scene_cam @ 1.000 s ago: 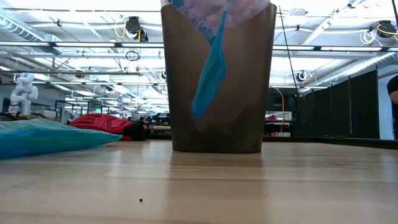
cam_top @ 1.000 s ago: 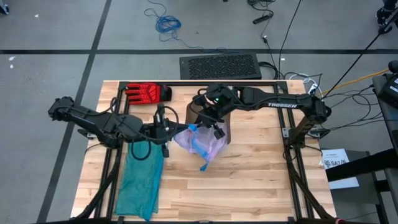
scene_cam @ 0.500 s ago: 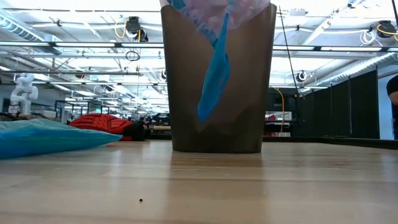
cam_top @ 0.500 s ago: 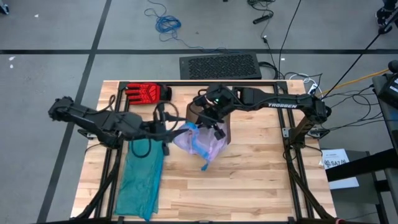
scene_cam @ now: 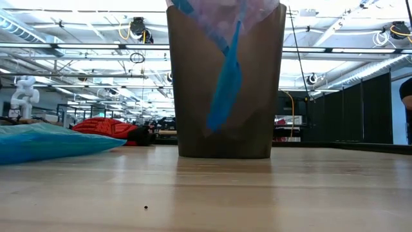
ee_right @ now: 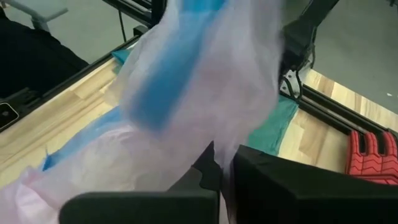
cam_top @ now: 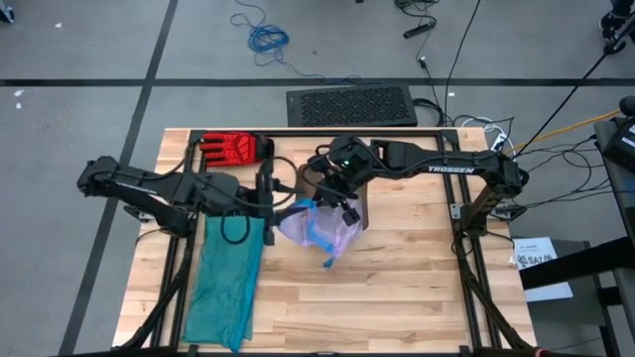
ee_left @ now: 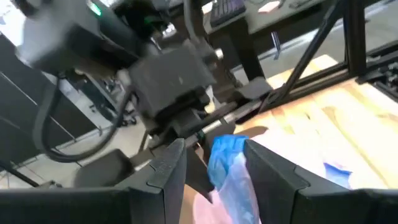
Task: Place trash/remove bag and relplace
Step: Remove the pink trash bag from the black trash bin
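Note:
A brown bin (cam_top: 361, 206) stands at mid-table. The pale pink-white bag (cam_top: 319, 228) spills out of its mouth and over its near wall. The bag's blue drawstring loop (scene_cam: 223, 90) hangs down the front of the bin (scene_cam: 257, 96). My right gripper (cam_top: 342, 206) is over the bin's mouth, shut on the bag (ee_right: 205, 93). My left gripper (cam_top: 285, 198) is open at the bag's left side. Its fingers stand on either side of the blue hem (ee_left: 225, 152). No trash is in view. My right gripper pinches bunched bag film (ee_right: 225, 158) between its two fingers, near the bag's top over the bin's mouth, slanting down from the table's right side. The bag hangs slack below it, draped over the bin's near wall. My left gripper: I cannot tell whether its fingers (ee_left: 168, 171) touch the hem.
A teal-green plastic bag (cam_top: 223, 283) lies flat on the table's left part, under the left arm. A red glove (cam_top: 233, 149) lies at the far left corner. Bare wood stretches in front of the bin, toward the near edge.
My left gripper has opened, let go of the bag's left edge and shifted slightly toward the table's right side, rolling a little. The blue drawstring loop has swung slightly to one side on the bin's front. My right gripper has kept still.

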Tool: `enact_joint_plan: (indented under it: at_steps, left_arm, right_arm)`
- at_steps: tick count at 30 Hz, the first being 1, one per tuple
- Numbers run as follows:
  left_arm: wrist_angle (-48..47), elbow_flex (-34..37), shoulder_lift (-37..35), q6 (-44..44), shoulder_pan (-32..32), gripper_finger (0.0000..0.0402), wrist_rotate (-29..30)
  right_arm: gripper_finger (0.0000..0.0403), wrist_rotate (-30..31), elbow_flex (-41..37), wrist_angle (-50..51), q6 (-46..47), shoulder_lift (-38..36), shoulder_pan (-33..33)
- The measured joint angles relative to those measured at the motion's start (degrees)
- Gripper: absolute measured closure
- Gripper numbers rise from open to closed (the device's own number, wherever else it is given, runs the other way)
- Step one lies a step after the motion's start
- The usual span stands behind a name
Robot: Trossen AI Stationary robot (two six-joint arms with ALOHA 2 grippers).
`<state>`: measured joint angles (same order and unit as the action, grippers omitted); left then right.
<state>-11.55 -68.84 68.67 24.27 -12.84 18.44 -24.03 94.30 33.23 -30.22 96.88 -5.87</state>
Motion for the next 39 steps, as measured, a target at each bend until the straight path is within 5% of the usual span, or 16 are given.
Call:
enact_joint_plan:
  at_steps: [6, 13, 39]
  left_arm:
    - [-0.33, -0.36, 3.61, 0.14, 0.98, 0.0273, -1.07]
    - [-0.10, -4.24, 5.15, 1.72, 0.83, 0.0391, -2.23]
    - [-1.01, -9.38, 0.24, 3.61, -6.46, 0.0401, 2.00]
  right_arm:
    - [0.0403, 0.02, 0.00, 0.04, 0.47, -0.02, -0.02]
    - [0.0403, 0.15, 0.00, 1.21, 0.63, -0.02, -0.02]
    - [0.0403, 2.89, 0.06, 2.69, 0.91, -0.11, -2.45]
